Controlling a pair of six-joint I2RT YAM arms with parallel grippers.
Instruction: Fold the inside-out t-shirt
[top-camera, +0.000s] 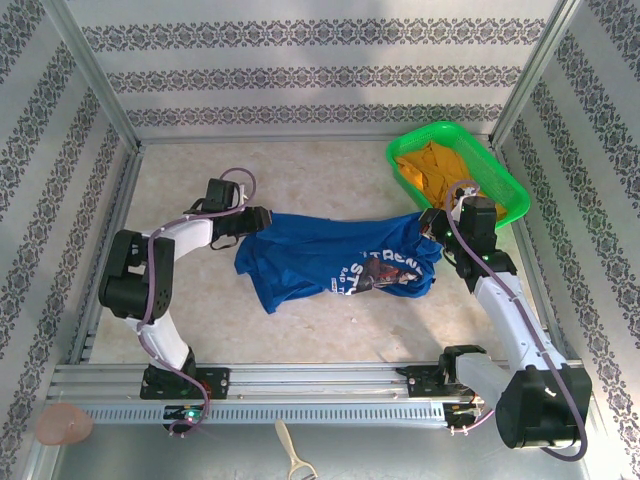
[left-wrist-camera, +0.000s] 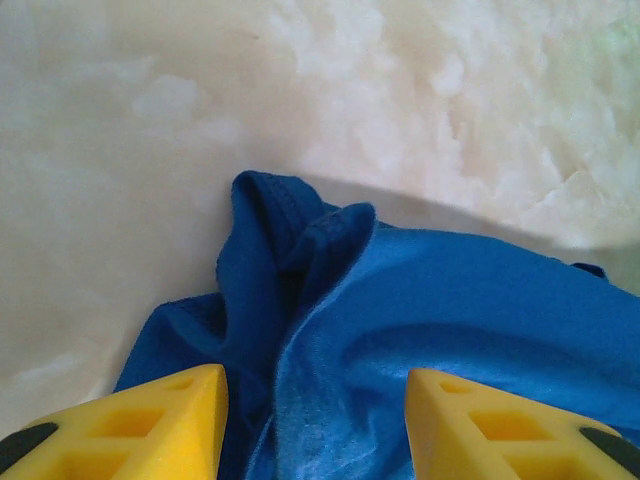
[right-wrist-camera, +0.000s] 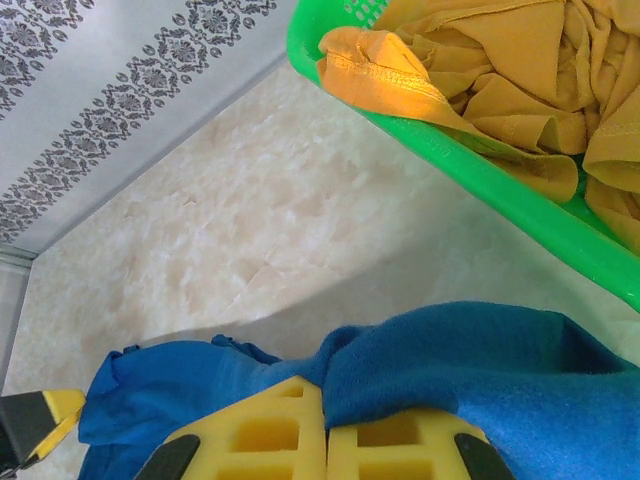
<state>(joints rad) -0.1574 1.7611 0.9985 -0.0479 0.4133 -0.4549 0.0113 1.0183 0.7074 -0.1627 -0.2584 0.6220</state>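
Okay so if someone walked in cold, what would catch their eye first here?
A royal-blue t-shirt sprawls mid-table, rumpled, white lettering showing. The right gripper is shut on its right end, while the left gripper sits open over its left edge. In the far right corner, a bright green basket holds an orange-yellow garment.

Left end effector (left-wrist-camera: 315, 400) spread wide, right end effector (right-wrist-camera: 325, 400) pinched closed

The white-and-black left arm (top-camera: 185, 232) and right arm (top-camera: 510, 310) pair tubular white links with chunky black joint housings. Thin purple cables (top-camera: 151, 285) loop alongside. Their blocky yellow plastic fingers (left-wrist-camera: 150, 420) carry rectangular recesses.
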